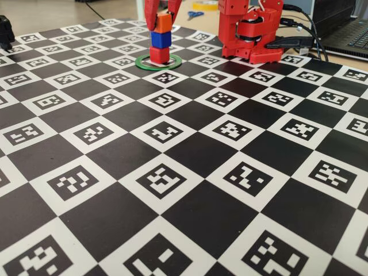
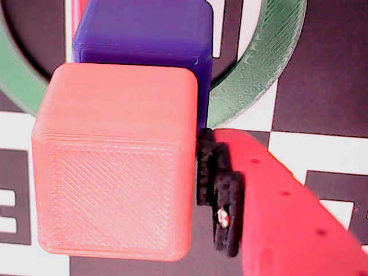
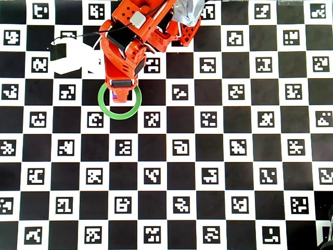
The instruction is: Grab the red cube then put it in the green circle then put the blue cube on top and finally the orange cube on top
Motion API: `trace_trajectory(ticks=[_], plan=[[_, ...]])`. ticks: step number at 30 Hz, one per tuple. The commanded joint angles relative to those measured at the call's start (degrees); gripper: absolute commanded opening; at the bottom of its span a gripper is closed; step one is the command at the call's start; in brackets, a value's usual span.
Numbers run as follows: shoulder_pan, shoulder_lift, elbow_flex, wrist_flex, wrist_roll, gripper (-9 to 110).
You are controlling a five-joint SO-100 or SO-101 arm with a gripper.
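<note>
Red plastic fingers of the gripper (image 1: pixel 163 17) reach down from the top edge of the fixed view and sit on either side of the orange cube (image 1: pixel 164 23), which tops a three-cube stack. In the wrist view one red finger (image 2: pixel 287 213), with a black pad on its inner face, lies just beside the right side of the orange cube (image 2: pixel 115 161); whether the pad presses on the cube cannot be told. The other finger is out of sight there, so it is unclear whether the jaws are clamped on the cube or slightly apart around it.

Under the orange cube sits the blue cube (image 1: pixel 161 39), and under that the red cube (image 1: pixel 159 54), all three in a straight upright column. In the wrist view the blue cube (image 2: pixel 144 31) shows behind and beneath the orange one.

The red cube stands inside the green ring (image 1: pixel 175 64), which lies flat on the board. In the overhead view the arm (image 3: pixel 127 49) covers the stack, and the ring (image 3: pixel 122 115) curves out from under the gripper.

Everything rests on a black and white checkered board (image 1: pixel 190 218) printed with square code markers. The arm's red base (image 1: pixel 250 31) stands at the board's far edge in the fixed view, to the right of the stack.
</note>
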Motion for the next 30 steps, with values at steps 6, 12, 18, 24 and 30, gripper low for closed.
trace_trajectory(ticks=[6,12,18,24,30], plan=[[0.44,4.13,-1.49,1.76,1.58,43],[0.62,4.22,-3.16,4.57,1.14,46],[0.62,4.83,-5.8,7.03,1.32,46],[-0.18,6.5,-9.76,10.72,2.11,46],[-1.85,10.28,-12.92,14.06,3.08,46]])
